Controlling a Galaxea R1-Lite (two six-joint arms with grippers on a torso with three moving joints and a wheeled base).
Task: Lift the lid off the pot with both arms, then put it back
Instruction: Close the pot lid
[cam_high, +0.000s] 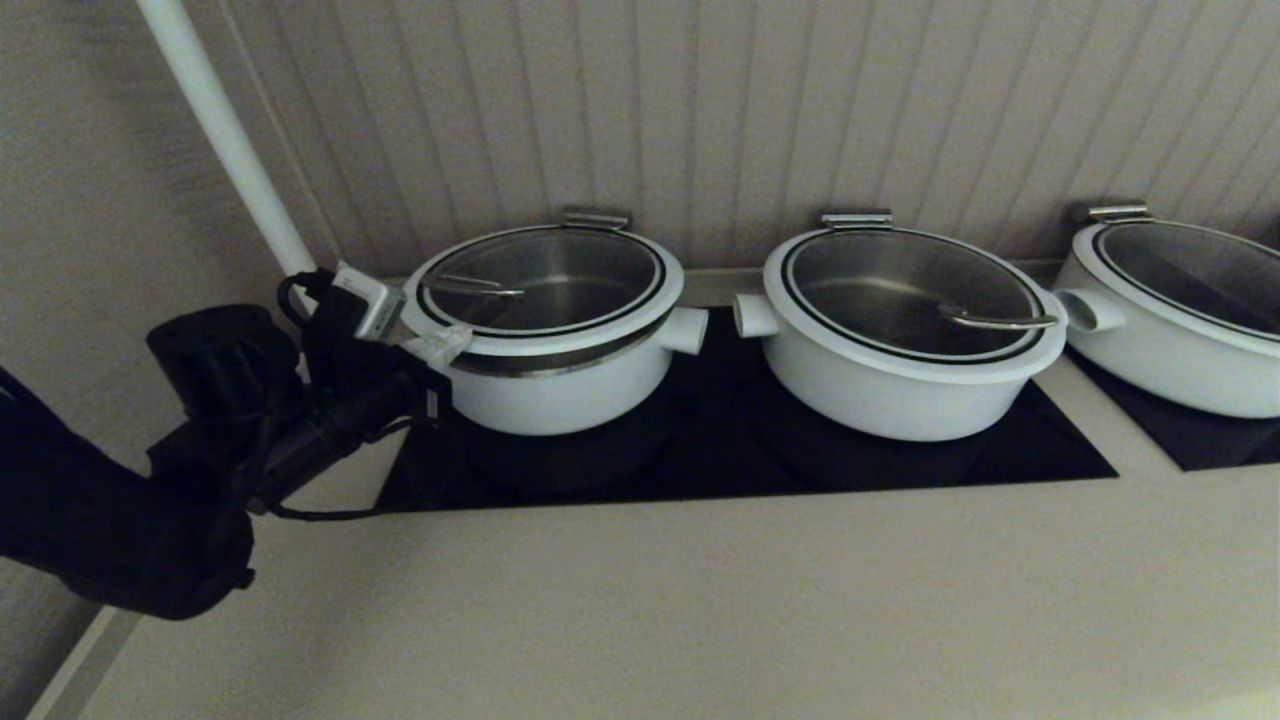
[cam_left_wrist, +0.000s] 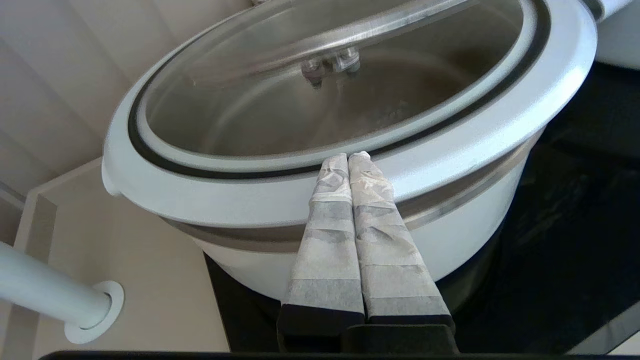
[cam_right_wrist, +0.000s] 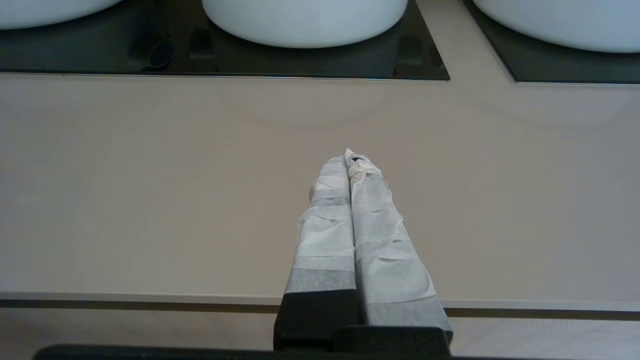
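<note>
The pot (cam_high: 560, 395) is the leftmost white pot on the black cooktop. Its glass lid (cam_high: 600, 270) has a steel wire handle (cam_high: 470, 287) near the left edge and a hinge (cam_high: 595, 218) at the rear. A steel band shows between the lid's white rim (cam_left_wrist: 250, 192) and the pot body (cam_left_wrist: 460, 235). My left gripper (cam_high: 440, 345) is shut and empty, and its taped fingertips (cam_left_wrist: 360, 162) lie against the lid's rim at the pot's left front. My right gripper (cam_right_wrist: 348, 156) is shut and empty over the bare beige counter, out of the head view.
A like pot (cam_high: 900, 380) with its lid handle (cam_high: 1000, 320) near the right edge stands close to the right. A third pot (cam_high: 1170, 330) is at far right. A white pole (cam_high: 225, 140) rises behind my left arm, and a panelled wall stands close behind the pots. The beige counter (cam_high: 700, 600) lies in front.
</note>
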